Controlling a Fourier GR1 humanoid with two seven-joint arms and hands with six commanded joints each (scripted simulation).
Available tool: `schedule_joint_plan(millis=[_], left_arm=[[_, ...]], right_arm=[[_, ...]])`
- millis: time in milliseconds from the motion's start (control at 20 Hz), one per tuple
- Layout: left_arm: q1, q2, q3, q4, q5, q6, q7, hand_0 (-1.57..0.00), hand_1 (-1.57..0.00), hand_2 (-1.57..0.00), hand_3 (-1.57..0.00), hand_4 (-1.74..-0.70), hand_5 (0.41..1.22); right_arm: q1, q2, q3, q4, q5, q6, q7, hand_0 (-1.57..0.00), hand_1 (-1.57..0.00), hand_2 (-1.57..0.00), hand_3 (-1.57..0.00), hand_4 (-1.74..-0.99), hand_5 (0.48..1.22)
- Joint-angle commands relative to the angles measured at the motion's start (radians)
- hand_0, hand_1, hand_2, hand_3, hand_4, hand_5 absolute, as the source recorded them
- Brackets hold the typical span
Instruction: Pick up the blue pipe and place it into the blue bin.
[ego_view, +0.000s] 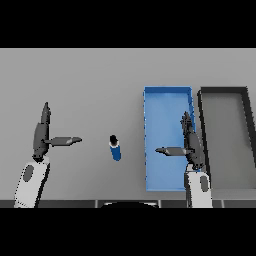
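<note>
stood upright near the middle of the table: blue pipe (115, 148), dark cap on top, touched by nothing. just to its right, well short of the table's right edge, lay the blue bin (168, 141), long and open, nothing visible inside. beside that, touching or nearly touching, a dark grey bin (223, 140) at the right edge, also without contents as far as could be seen.

hung over the blue bin's right wall: right hand (189, 145), fingers straight and pointing toward the far edge, thumb stuck out to the left, holding nothing. hovered toward the left edge: left hand (42, 134), likewise straight-fingered, thumb out toward the pipe, holding nothing, well apart from it.

judged as the reach stage, pick not yet begun. best done, probably, by bringing one hand level with the pipe's body, thumb on one side and fingers on the other, then closing round the middle, not the cap. likely risk: knocking the upright pipe over with a fingertip on approach. afterwards, lifted clear above the bin's left wall before release over the bin's floor.
</note>
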Motion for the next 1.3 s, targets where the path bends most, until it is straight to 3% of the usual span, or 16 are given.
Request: schedule_joint_plan(millis=[0, 250, 350, 500, 600, 750, 850, 1000, 1150, 1250], left_arm=[[0.003, -0.001, -0.001, -0.004, -0.001, 0.001, -0.006, 0.0, 0.0, 0.0, 0.0, -1.01, 0.586], [0.04, -0.01, -0.021, -0.042, -0.015, 0.015, -0.017, 0.0, 0.0, 0.0, 0.0, -1.01, 0.586], [0.095, 0.097, -0.067, -0.056, -0.031, -0.146, -0.12, 0.0, 0.0, 0.0, 0.0, -1.01, 0.588], [0.109, 0.16, -0.078, -0.07, -0.03, -0.221, -0.143, 0.0, 0.0, 0.0, 0.0, -1.01, 0.589], [0.102, 0.168, -0.081, -0.062, -0.027, -0.238, -0.131, 0.0, 0.0, 0.0, 0.0, -1.01, 0.587], [0.109, 0.172, -0.095, -0.08, 0.008, -0.303, -0.166, 0.0, 0.0, 0.0, 0.0, -1.02, 0.594], [0.123, 0.193, -0.127, -0.112, -0.002, -0.347, -0.166, 0.0, 0.0, 0.0, 0.0, -1.02, 0.582], [0.137, 0.22, -0.179, -0.177, -0.011, -0.397, -0.123, 0.0, 0.0, 0.0, 0.0, -1.04, 0.548], [0.12, 0.214, -0.23, -0.211, -0.012, -0.431, -0.046, 0.0, 0.0, 0.0, 0.0, -1.06, 0.498], [0.113, 0.194, -0.27, -0.221, -0.029, -0.452, -0.037, 0.0, 0.0, 0.0, 0.0, -1.09, 0.48]], right_arm=[[0.004, -0.001, 0.0, -0.002, -0.001, 0.001, -0.003, 0.0, 0.0, 0.0, 0.0, -1.222, 0.603], [0.033, -0.017, -0.006, -0.019, -0.014, 0.016, -0.012, 0.0, 0.0, 0.0, 0.0, -1.222, 0.603], [0.112, -0.104, 0.048, -0.087, 0.067, 0.069, -0.121, 0.0, 0.0, 0.0, 0.0, -1.227, 0.603], [0.14, -0.136, 0.074, -0.132, 0.103, 0.083, -0.102, 0.0, 0.0, 0.0, 0.0, -1.232, 0.599], [0.141, -0.142, 0.081, -0.155, 0.109, 0.084, -0.072, 0.0, 0.0, 0.0, 0.0, -1.23, 0.595], [0.135, -0.142, 0.088, -0.149, 0.126, 0.077, -0.059, 0.0, 0.0, 0.0, 0.0, -1.218, 0.589], [0.12, -0.149, 0.078, -0.15, 0.117, 0.078, -0.055, 0.0, 0.0, 0.0, 0.0, -1.215, 0.587], [0.121, -0.157, 0.08, -0.141, 0.12, 0.089, -0.105, 0.0, 0.0, 0.0, 0.0, -1.223, 0.601], [0.124, -0.146, 0.089, -0.15, 0.115, 0.094, -0.1, 0.0, 0.0, 0.0, 0.0, -1.233, 0.604], [0.128, -0.149, 0.085, -0.152, 0.115, 0.094, -0.106, 0.0, 0.0, 0.0, 0.0, -1.244, 0.607]])
